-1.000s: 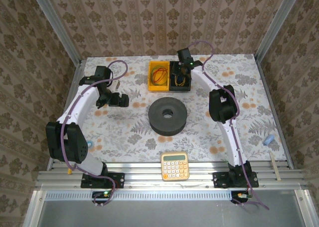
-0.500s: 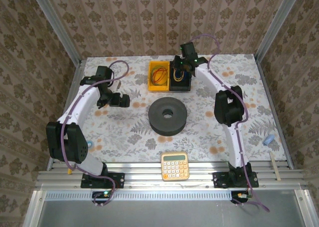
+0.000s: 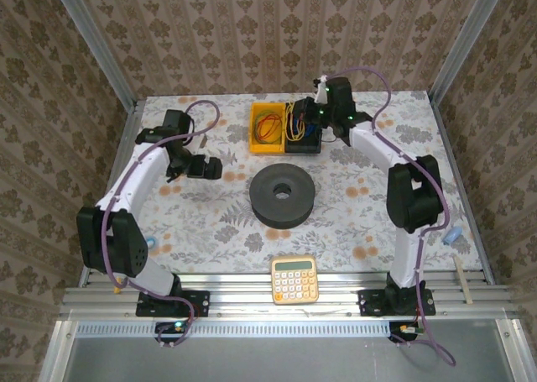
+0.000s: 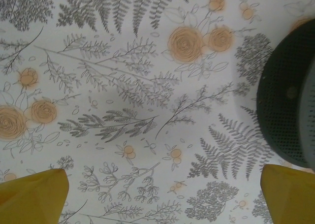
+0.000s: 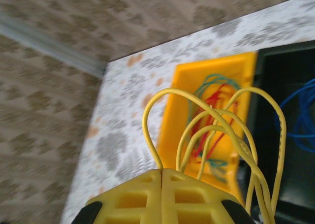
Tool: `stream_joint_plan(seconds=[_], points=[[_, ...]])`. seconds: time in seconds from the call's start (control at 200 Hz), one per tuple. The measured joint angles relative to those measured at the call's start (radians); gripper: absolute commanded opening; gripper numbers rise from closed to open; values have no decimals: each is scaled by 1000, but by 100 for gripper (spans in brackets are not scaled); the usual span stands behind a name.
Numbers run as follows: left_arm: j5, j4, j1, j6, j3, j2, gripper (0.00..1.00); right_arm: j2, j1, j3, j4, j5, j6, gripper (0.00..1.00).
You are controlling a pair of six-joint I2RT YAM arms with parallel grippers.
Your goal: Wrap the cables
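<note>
Right wrist view is showing my right pincer point(image 5: 162, 177) pressing its two yellow fingers together on the yellow cord point(image 5: 144, 116). The cord's loops are arching up out of my grip, in front of the yellow bin point(image 5: 216, 69) and the black bin point(image 5: 275, 56) beside it. A red wire coil point(image 5: 215, 104) is lying in the yellow bin and a blue wire coil point(image 5: 300, 115) in the black one. My left pincer point(image 4: 162, 194) is hovering with its fingers wide apart, gripping nothing, above the flowered table point(image 4: 123, 86), near the black ring point(image 4: 285, 106).
</note>
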Motion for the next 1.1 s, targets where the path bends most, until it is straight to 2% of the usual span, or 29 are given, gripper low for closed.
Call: stream_joint_plan(seconds=[0.275, 0.435, 0.595, 0.775, 0.97, 1.1], points=[[167, 144, -7, -9, 37, -56, 96, -195, -6, -240, 212, -339, 29, 0], [285, 251, -32, -39, 53, -65, 83, -286, 29, -334, 299, -454, 45, 0], [397, 356, -65, -72, 41, -69, 74, -302, 67, -374, 360, -501, 64, 0], [520, 502, -85, -144, -57, -108, 63, -301, 97, -380, 424, -520, 103, 0], [554, 571, -96, -174, -103, -131, 54, -288, 106, -380, 508, -525, 153, 0], [569, 618, -109, -194, -129, -150, 53, -267, 113, -380, 546, -525, 180, 0]])
